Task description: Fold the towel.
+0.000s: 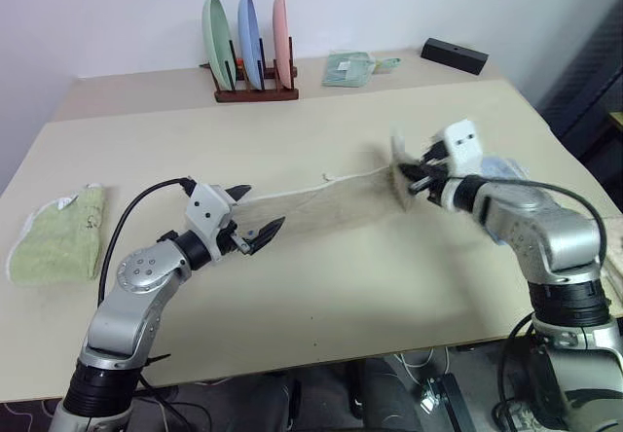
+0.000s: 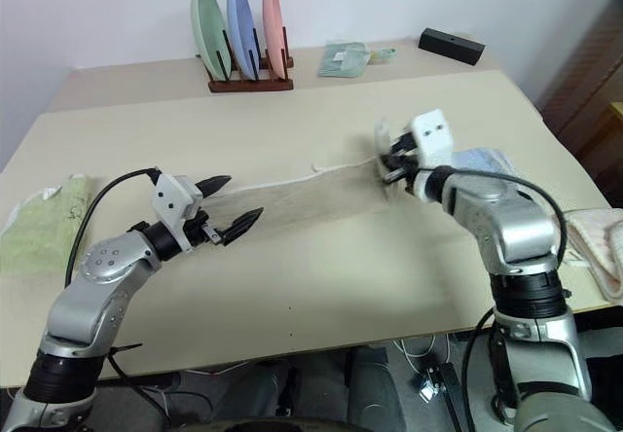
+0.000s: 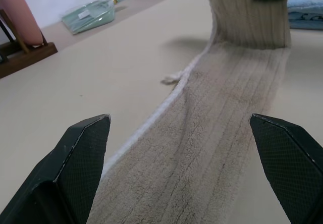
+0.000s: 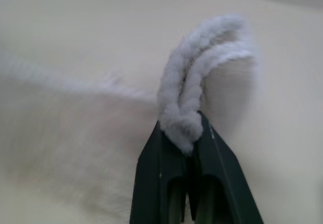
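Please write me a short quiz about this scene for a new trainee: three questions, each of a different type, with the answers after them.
1. True or false: the right pincer is shut on one end of the towel.
2. Which is nearest the left pincer? A) the plate rack B) the free end of the towel C) the black box
3. Fill in: the left pincer's fingers stand ____.

Key: 1 true; 2 B; 3 open.
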